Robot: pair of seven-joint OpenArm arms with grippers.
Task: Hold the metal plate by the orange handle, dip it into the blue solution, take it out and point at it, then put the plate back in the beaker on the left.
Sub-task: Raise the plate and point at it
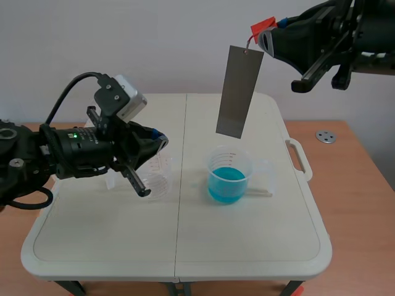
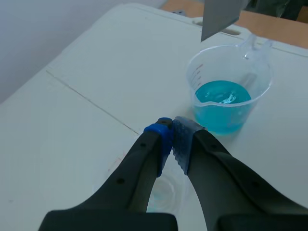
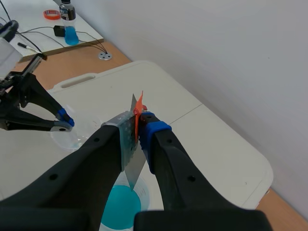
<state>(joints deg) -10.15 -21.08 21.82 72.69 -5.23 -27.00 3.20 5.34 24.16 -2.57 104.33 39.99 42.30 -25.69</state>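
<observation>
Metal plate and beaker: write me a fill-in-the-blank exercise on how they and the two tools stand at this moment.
1. The right tool holds the metal plate by its ____ handle.
2. The plate hangs ____ the beaker of blue solution, not dipped in it.
3. The left tool is ____, gripping nothing.

Missing words: orange; above; shut.

Nothing really readable here, tbh. The beaker (image 2: 198, 79) holding the blue liquid has printed graduation marks (image 2: 196, 73) on its clear wall, but any numbers are too tiny and faint to make out.
</observation>
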